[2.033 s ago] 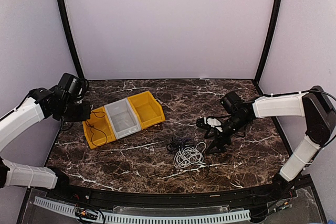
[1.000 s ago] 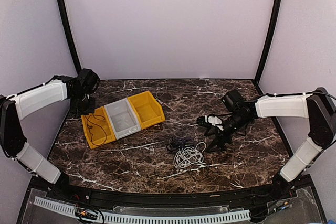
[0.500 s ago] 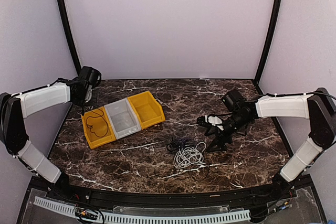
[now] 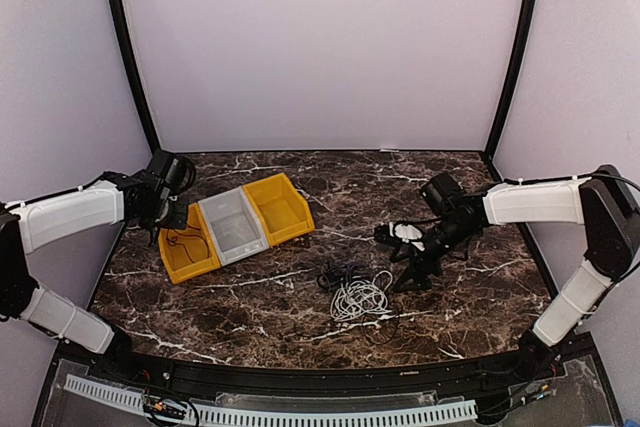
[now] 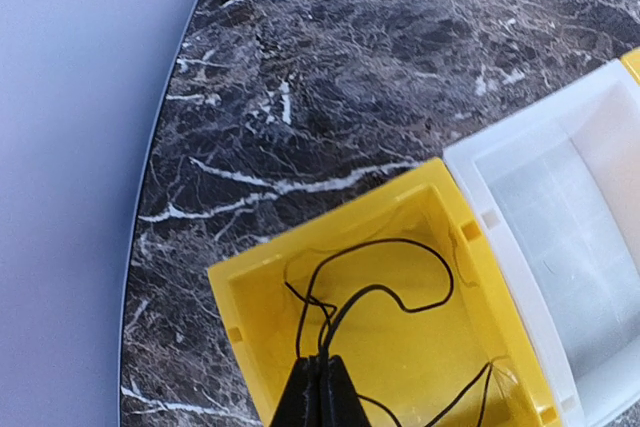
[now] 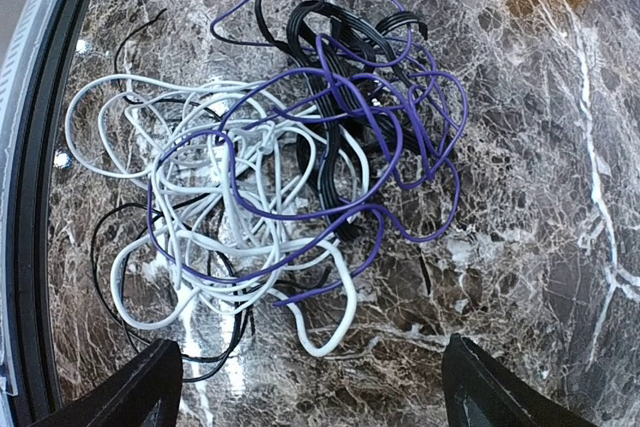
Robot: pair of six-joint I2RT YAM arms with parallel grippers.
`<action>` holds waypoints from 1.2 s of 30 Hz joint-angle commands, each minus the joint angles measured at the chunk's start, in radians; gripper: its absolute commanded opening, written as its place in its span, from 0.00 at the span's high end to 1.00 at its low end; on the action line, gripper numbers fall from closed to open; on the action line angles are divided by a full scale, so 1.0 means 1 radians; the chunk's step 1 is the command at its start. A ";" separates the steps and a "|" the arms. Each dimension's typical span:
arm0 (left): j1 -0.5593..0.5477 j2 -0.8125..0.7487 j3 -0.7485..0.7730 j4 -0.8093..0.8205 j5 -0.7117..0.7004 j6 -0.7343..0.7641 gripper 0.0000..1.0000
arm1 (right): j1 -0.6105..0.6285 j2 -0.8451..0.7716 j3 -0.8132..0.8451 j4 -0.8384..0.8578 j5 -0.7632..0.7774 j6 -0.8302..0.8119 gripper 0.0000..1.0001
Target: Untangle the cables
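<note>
A tangle of cables [image 4: 355, 289] lies on the marble table right of centre: white, purple and black cords looped through each other [image 6: 290, 167]. My right gripper [image 6: 315, 387] hangs open just above the tangle's near edge with nothing between its fingers; in the top view it [image 4: 408, 272] stands right of the pile. One thin black cable [image 5: 389, 241] lies coiled in the left yellow bin [image 5: 320, 222]. My left gripper [image 5: 322, 387] is shut on that black cable over the bin, and in the top view it [image 4: 160, 222] sits at the bin's left side.
Three bins stand in a row at the left: the yellow one with the cable [image 4: 190, 247], a white one [image 4: 232, 225] and a second yellow one [image 4: 278, 207]. A wall runs close along the table's left edge [image 5: 150, 197].
The left arm has swung from behind the left bin down over it, and the black cable's loops in the bin have shifted. The right arm and the tangle have not moved.
</note>
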 commanded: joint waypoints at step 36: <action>-0.005 0.061 0.100 -0.232 0.095 -0.061 0.22 | 0.007 -0.040 0.090 -0.080 0.041 -0.018 0.09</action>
